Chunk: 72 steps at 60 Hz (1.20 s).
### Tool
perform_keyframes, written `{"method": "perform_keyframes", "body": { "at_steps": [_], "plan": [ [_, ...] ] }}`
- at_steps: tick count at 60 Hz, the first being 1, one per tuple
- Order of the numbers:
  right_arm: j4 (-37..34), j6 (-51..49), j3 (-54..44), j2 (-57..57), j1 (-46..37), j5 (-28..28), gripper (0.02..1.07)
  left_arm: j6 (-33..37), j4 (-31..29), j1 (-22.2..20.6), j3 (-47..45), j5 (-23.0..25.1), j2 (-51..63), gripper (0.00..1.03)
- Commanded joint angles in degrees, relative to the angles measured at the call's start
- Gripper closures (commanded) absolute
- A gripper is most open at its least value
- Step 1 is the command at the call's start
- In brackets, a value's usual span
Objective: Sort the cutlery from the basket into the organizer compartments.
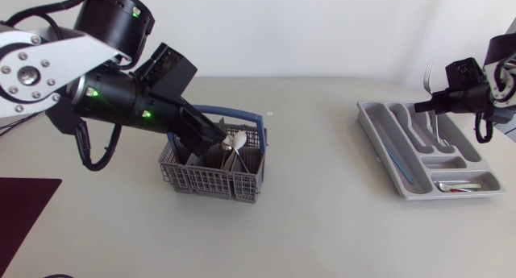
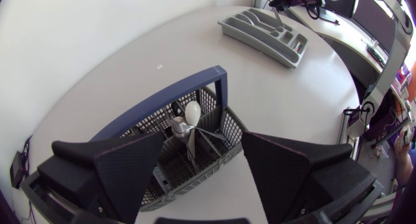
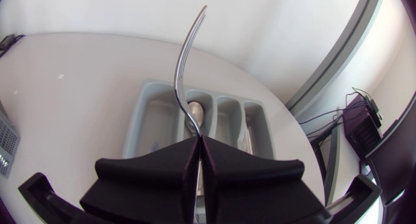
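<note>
A grey wire basket [image 1: 211,175] with a blue handle [image 1: 242,117] holds several spoons [image 1: 236,141]. My left gripper [image 1: 216,138] hangs just over the basket, open. In the left wrist view its fingers [image 2: 130,165] stand wide apart above the basket [image 2: 221,130], with a spoon [image 2: 192,113] ahead of them. My right gripper [image 1: 443,99] is above the grey organizer [image 1: 379,141], shut on an upright fork [image 1: 430,75]. In the right wrist view the fork [image 3: 185,55] rises from the shut gripper [image 3: 199,152] over the organizer [image 3: 149,120], where a spoon [image 3: 196,111] lies in one compartment.
Cutlery lies in several organizer compartments, including a blue-handled piece [image 1: 401,163] and small pieces [image 1: 461,184] at the near end. A dark red mat [image 1: 20,217] covers the table's near left corner. A small white mark [image 1: 272,114] is behind the basket.
</note>
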Motion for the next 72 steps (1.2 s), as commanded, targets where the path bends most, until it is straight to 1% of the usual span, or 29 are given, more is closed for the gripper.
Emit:
{"method": "perform_keyframes", "body": {
  "at_steps": [1,5,12,23,29,37,52,56,61,68,72],
  "plan": [
    [2.8,0.5,4.8,6.8,-0.8,2.9,1.02,1.4,1.3,-0.2,-2.2,-1.0,-1.3,0.21],
    [2.6,1.3,9.1,11.8,-1.4,4.3,1.02,1.4,1.4,-0.4,-2.8,-1.3,-1.5,0.21],
    [2.7,2.2,13.9,17.7,-1.9,6.8,1.02,1.4,1.5,-0.8,-3.4,-1.9,-2.4,0.21],
    [2.4,3.3,19.0,24.0,-2.9,9.6,1.02,1.4,1.1,-1.7,-3.5,-2.6,-3.2,0.21],
    [2.1,3.6,20.7,26.6,-3.1,10.8,1.02,1.3,0.8,-3.0,-3.6,-3.5,-3.3,0.21],
    [0.2,4.0,23.7,29.9,-3.4,11.6,1.02,1.4,0.1,-4.2,-3.6,-3.7,-3.4,0.21],
    [-3.9,4.7,29.4,35.8,-3.2,11.7,1.01,1.7,-0.9,-4.4,-4.4,-4.0,-4.1,0.21],
    [-4.2,5.2,29.5,36.3,-2.8,11.8,0.9,1.7,-1.1,-4.4,-4.8,-4.0,-4.5,0.21],
    [-4.4,5.6,29.4,36.3,-2.6,11.7,0.81,1.6,-1.3,-4.3,-5.3,-4.1,-4.6,0.21],
    [-4.5,5.7,28.4,35.4,-2.6,11.7,0.72,1.8,-0.9,-4.3,-6.7,-4.1,-5.0,0.21],
    [-4.4,5.7,27.0,34.2,-2.8,11.3,0.65,1.8,-0.6,-4.3,-7.4,-4.1,-5.4,0.21]
  ]
}}
